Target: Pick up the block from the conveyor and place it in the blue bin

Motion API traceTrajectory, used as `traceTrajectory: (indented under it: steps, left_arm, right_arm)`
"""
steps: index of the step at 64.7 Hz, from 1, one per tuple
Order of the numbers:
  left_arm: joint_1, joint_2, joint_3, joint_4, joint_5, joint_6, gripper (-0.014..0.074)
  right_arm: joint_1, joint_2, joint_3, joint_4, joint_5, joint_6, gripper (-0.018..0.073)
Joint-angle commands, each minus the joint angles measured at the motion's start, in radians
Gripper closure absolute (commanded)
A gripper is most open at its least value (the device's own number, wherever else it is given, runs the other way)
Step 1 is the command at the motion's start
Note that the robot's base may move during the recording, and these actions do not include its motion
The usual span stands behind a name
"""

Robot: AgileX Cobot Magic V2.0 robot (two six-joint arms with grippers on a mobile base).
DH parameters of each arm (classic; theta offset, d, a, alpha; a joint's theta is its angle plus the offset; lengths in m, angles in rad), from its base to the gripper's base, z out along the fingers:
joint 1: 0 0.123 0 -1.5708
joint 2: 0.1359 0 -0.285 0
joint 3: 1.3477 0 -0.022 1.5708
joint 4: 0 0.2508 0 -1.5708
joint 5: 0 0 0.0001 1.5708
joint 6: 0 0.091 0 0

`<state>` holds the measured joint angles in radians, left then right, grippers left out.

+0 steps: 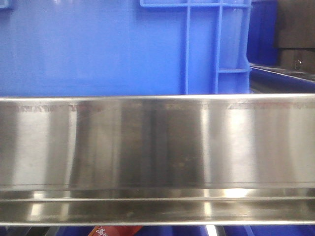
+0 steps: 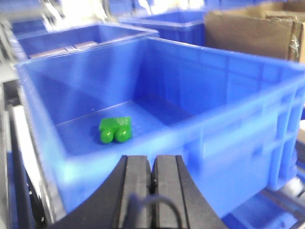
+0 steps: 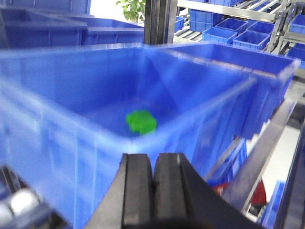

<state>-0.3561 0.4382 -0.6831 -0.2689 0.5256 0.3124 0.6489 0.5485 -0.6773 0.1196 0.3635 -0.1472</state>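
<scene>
Here, closest to the left wrist camera, the left black two-fingered gripper (image 2: 153,183) has its pads pressed together with nothing between them. Just past it stands the large bright blue rigid plastic bin (image 2: 200,138), its thick near rim right beyond the fingertips. On the bin's floor, towards the near left, lies a small glossy green plastic block (image 2: 116,130), lumpy in shape and apart from the walls. Farther back are more blue crates (image 2: 71,38) and a brown cardboard box (image 2: 252,28) at the upper right.

From the right wrist, the right black gripper (image 3: 153,183) is likewise clenched on nothing, hanging beside the same bin's rim. The green block sits on the floor inside. Beyond it are shelves of small blue trays (image 3: 233,28) and a green leafy plant (image 3: 131,7).

The front camera is filled by a wide brushed steel rail (image 1: 157,152) with the bin's ribbed wall behind it. No conveyor belt shows.
</scene>
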Motion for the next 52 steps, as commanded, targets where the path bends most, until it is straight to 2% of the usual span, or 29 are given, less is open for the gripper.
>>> traceTrajectory:
  steps: [1, 12, 52]
  left_arm:
    - [-0.005, -0.071, 0.075, -0.024, -0.094, -0.009, 0.0707]
    - [-0.005, -0.17, 0.183, -0.049, -0.184, -0.009, 0.0707]
    - [-0.005, -0.225, 0.203, -0.049, -0.174, -0.009, 0.0707]
  right_arm:
    - [0.002, -0.044, 0.076, -0.003, -0.067, -0.003, 0.0721]
    - [0.002, -0.079, 0.163, -0.003, -0.148, -0.003, 0.0721]
    - [0.002, -0.079, 0.17, -0.003, -0.18, -0.003, 0.0721]
